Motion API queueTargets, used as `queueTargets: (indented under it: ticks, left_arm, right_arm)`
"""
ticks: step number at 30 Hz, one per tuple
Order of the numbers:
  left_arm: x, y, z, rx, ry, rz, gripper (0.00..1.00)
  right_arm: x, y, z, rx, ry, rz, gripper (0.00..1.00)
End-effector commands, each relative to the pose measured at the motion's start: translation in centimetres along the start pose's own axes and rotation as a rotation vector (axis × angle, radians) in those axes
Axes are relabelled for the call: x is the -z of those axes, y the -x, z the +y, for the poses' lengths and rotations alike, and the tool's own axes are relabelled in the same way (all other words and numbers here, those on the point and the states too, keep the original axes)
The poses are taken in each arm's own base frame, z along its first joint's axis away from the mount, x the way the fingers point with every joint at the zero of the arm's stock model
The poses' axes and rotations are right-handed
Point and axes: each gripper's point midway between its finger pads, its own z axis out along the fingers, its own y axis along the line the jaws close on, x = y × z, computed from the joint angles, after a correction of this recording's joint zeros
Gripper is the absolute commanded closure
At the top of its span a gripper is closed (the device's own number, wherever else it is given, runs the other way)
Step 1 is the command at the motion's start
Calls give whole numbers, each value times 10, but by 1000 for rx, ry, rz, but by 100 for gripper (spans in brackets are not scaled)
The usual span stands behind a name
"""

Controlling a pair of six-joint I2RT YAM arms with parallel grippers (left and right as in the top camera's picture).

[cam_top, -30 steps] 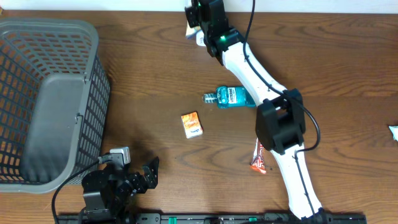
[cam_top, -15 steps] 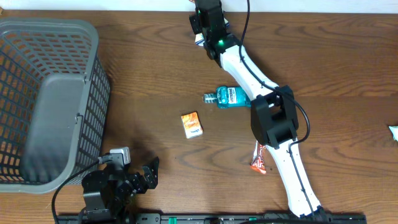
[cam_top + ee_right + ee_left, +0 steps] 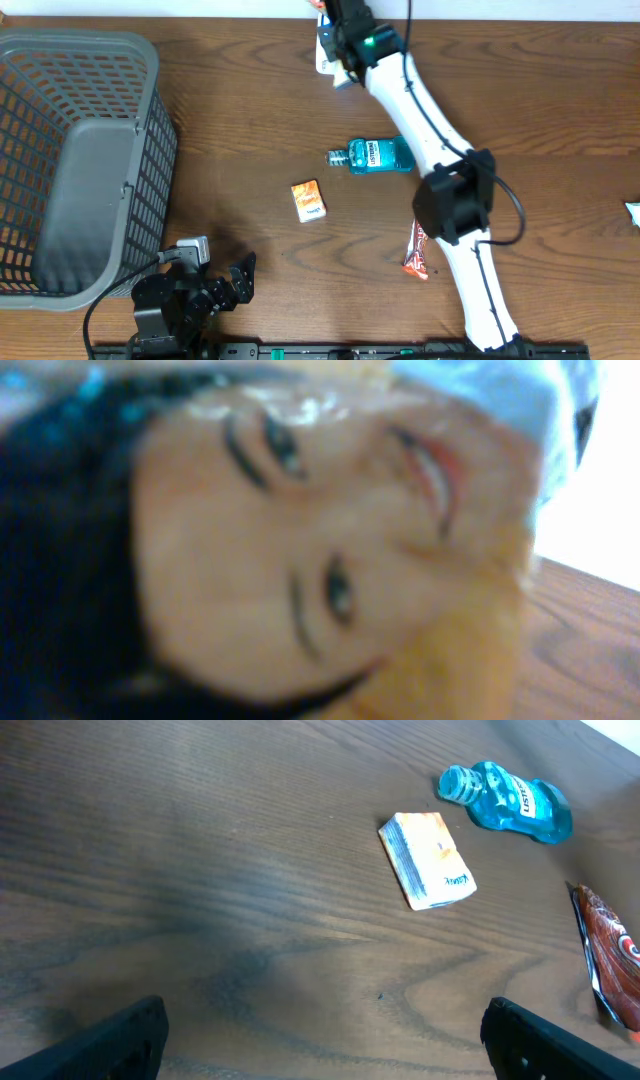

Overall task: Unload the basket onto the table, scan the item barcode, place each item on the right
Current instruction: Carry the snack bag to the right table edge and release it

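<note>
My right gripper (image 3: 335, 45) is stretched to the table's far edge and is shut on the item (image 3: 322, 55), a yellowish packet. In the right wrist view the packet (image 3: 300, 540) fills the frame, blurred, with a printed face on it; my fingers are hidden behind it and no barcode shows. My left gripper (image 3: 237, 279) rests at the near left edge, open, with only bare wood between its fingers (image 3: 560, 1040).
A blue mouthwash bottle (image 3: 372, 156) lies mid-table, an orange box (image 3: 308, 200) left of it, a red snack wrapper (image 3: 417, 250) beside my right arm. A grey mesh basket (image 3: 80, 42) fills the left side. A white scrap (image 3: 633, 212) is at the right edge.
My right arm has swung its wrist to the right along the far edge, carrying the packet with it. The left arm has stayed still.
</note>
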Motion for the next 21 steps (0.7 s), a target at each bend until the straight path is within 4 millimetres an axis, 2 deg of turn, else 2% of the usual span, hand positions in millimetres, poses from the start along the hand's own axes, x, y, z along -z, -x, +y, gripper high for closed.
queueTargets:
  ticks: [1,5,10,12,17,21]
  left_arm:
    - [0,-1,-1,13,-8,3,0]
    - [0,-1,-1,13,-8,3,0]
    - [0,-1,-1,13,-8,3,0]
    - [0,-1,-1,13,-8,3,0]
    - [0,-1,-1,13,-8,3,0]
    - [0,-1,-1,13,-8,3,0]
  right_arm:
    - [71,23,-70,-188,-86,-4,99]
    - [82,-25,-118,-275,-193,179,99]
    - [93,-96,-205,-426,-490,373,99]
    - [96,-123,-239,-470,-604,426,99]
    - [96,-180,-305,-530,-752,528,99]
    - [93,-238,-364,-625,-859,577,99]
